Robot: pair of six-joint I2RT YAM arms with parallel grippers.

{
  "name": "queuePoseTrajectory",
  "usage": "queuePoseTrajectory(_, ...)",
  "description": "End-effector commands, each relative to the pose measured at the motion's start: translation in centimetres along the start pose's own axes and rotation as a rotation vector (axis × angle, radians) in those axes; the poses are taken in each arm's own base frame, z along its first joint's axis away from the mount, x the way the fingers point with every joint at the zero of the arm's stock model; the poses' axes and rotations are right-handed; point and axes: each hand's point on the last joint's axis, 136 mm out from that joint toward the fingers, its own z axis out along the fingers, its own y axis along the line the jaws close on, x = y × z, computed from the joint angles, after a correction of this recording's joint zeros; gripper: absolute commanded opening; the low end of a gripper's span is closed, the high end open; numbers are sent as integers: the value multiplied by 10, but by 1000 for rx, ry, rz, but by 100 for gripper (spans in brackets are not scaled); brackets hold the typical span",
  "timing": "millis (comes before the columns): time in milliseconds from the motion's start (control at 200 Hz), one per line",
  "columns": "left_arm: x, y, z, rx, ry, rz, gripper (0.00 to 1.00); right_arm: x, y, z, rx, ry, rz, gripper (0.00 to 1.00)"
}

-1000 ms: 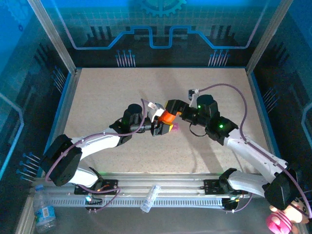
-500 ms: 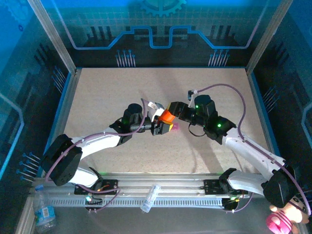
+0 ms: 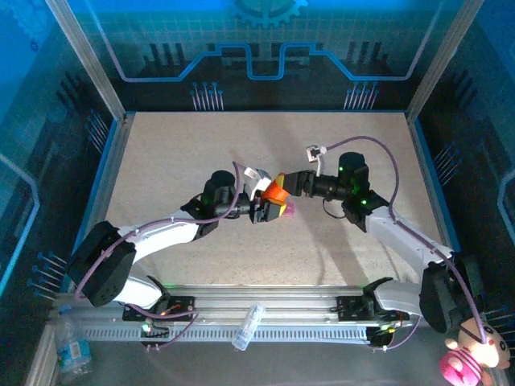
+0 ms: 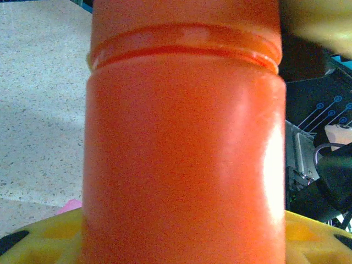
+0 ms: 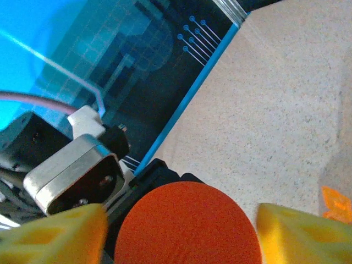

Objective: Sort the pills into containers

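Over the table, left claw clasps orange bottle

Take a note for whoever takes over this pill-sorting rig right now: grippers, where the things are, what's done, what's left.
Left gripper: shut on the orange bottle, near the middle of the table.
Right gripper: open, one finger on each side of the bottle's top end, not clamped as far as I can tell.
Containers: on the table right beside the bottle; a pink box peeks out.
Done: bottle picked up and offered to the right gripper.
Left: probably open the bottle, then get the pills into the containers. I can't tell whether any pill is sorted yet.
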Motion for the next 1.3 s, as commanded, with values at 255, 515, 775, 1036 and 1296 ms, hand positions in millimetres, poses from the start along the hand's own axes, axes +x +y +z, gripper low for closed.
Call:
queuePoseTrajectory(255, -20, -7, -2, 25, -51, 48, 0, -20, -26, -49, 380, -253, 308, 95)
queuePoseTrajectory(515, -17, -5, -1, 21, -39, 46, 0, -20, -15, -37, 433, -241, 311, 94)
queuePoseTrajectory(775, -17, -5, -2, 21, -40, 42, 0, -16, -3, -9, 388, -189, 287, 82)
queuePoseTrajectory(1036, -16, -4, -1, 18, -41, 43, 0, -10, 0, -2, 364, -158, 266, 52)
queuePoseTrajectory(1296, -22, -11, -3, 47, -56, 36, 0, -3, -1, 4, 180, -42, 61, 47)
